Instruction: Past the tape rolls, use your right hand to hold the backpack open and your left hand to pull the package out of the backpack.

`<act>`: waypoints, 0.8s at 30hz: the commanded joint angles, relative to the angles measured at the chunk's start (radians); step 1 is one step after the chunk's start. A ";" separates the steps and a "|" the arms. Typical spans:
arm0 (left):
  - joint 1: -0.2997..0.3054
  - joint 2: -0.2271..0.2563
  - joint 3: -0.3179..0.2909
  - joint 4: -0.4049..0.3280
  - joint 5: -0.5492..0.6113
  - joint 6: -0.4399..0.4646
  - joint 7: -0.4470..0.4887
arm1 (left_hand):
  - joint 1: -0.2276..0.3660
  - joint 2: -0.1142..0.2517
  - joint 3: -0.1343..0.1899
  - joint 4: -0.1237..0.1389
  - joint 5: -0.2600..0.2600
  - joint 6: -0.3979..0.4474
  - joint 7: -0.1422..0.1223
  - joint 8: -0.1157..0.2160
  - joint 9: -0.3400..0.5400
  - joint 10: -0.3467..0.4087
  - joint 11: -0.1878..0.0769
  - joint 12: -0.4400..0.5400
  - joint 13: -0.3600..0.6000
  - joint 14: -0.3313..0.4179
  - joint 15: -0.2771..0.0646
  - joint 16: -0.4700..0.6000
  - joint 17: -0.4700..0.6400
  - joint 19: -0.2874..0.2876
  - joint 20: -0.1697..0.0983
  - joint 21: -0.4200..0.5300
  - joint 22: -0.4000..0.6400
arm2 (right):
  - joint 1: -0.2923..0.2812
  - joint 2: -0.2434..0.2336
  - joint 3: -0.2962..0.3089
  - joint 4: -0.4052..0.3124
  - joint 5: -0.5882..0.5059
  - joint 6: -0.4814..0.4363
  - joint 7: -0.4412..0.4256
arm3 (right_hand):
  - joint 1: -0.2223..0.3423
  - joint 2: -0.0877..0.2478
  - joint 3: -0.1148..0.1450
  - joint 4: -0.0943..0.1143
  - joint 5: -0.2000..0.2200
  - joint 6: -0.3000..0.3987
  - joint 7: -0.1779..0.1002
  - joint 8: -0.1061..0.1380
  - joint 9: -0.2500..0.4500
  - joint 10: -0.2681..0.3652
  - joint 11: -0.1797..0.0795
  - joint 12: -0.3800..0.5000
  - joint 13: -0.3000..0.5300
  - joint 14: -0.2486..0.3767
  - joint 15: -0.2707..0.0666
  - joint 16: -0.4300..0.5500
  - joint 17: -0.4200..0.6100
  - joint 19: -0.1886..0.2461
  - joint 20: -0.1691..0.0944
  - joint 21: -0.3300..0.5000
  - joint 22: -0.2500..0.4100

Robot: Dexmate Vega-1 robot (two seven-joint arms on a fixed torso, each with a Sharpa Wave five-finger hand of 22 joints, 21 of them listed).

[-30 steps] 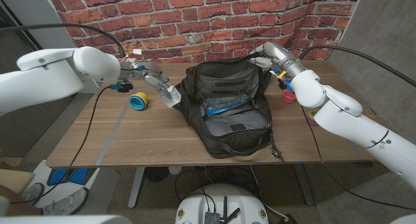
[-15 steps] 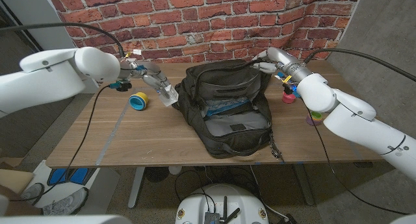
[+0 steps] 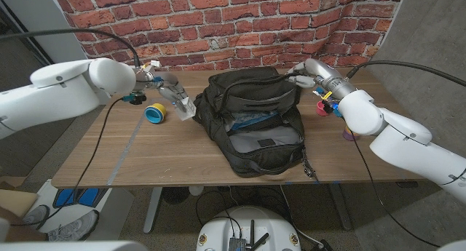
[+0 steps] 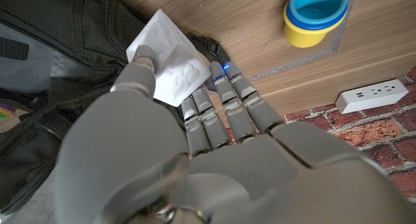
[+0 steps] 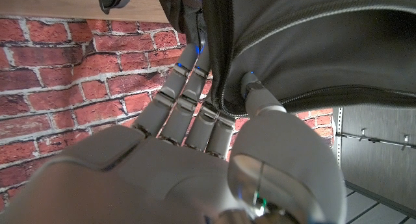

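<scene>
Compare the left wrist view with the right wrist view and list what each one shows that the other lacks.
Left wrist view alone: the left hand pinching a white plastic package, a blue and yellow tape roll, and a white power strip by the wall.
Right wrist view alone: the right hand gripping the backpack's zippered edge.
Both: the black fabric backpack, the wooden table and the red brick wall.

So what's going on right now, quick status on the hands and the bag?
Left robot hand holds white package, out beside backpack. Right robot hand grips backpack's top edge. Bag open. Nothing in the way.
</scene>
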 commanded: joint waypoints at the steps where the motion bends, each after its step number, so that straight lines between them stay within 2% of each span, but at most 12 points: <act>1: 0.003 -0.027 0.054 0.007 0.140 0.007 -0.041 | 0.006 0.011 0.005 -0.001 0.008 0.003 -0.004 0.005 0.004 -0.003 0.003 -0.005 0.005 -0.006 -0.141 -0.003 0.000 -0.005 -0.149 0.000 0.002 | -0.107 -0.013 0.069 -0.046 0.042 -0.052 -0.052 | 0.000 0.003 0.000 0.002 0.003 0.006 -0.004 0.006 0.005 0.002 -0.004 0.004 0.005 -0.008 -0.086 -0.008 0.004 -0.006 -0.136 0.009 0.000; 6: 0.009 -0.041 0.072 0.022 0.181 -0.004 -0.053 | 0.006 0.013 0.006 -0.001 0.009 0.001 -0.004 0.005 0.005 -0.005 0.002 -0.005 0.005 -0.008 -0.142 -0.003 0.001 -0.007 -0.149 0.000 0.002 | -0.147 -0.011 0.100 -0.055 0.071 -0.056 -0.067 | 0.000 0.003 0.000 0.001 0.003 0.007 -0.005 0.007 0.005 0.001 -0.001 0.004 0.005 -0.011 -0.087 -0.008 0.005 -0.010 -0.135 0.009 -0.001; 12: 0.007 -0.063 0.107 0.031 0.261 -0.007 -0.081 | 0.007 0.014 0.008 -0.001 0.009 -0.003 -0.006 0.004 0.005 -0.009 0.001 -0.006 0.005 -0.009 -0.142 -0.002 0.001 -0.008 -0.149 0.000 0.002 | -0.155 -0.031 0.100 -0.068 0.077 -0.072 -0.064 | -0.001 0.002 -0.001 0.001 0.003 0.008 -0.005 0.008 0.006 0.002 -0.003 0.004 0.006 -0.013 -0.087 -0.009 0.006 -0.011 -0.135 0.011 -0.001; 19: 0.038 -0.062 0.088 0.038 0.273 -0.002 -0.067 | 0.007 0.014 0.008 -0.001 0.008 -0.008 -0.007 0.003 0.006 -0.014 0.000 -0.006 0.005 -0.012 -0.141 -0.002 0.001 -0.008 -0.148 0.000 0.003 | -0.190 -0.050 0.134 -0.079 0.109 -0.063 -0.056 | -0.001 -0.001 -0.003 -0.002 0.003 0.014 -0.007 0.011 0.006 0.003 -0.004 0.004 0.007 -0.017 -0.088 -0.010 0.008 -0.013 -0.133 0.012 -0.001; 24: 0.019 -0.081 0.107 0.060 0.307 -0.014 -0.105 | 0.006 0.014 0.009 -0.001 0.008 -0.015 -0.007 0.002 0.006 -0.020 -0.001 -0.007 0.005 -0.017 -0.141 -0.003 0.000 -0.009 -0.148 0.000 0.003 | -0.207 -0.071 0.163 -0.081 0.130 -0.039 -0.036 | 0.007 -0.015 -0.008 -0.015 0.002 0.031 -0.009 0.019 0.006 0.008 -0.003 0.004 0.006 -0.022 -0.092 -0.008 0.012 -0.013 -0.131 0.015 -0.002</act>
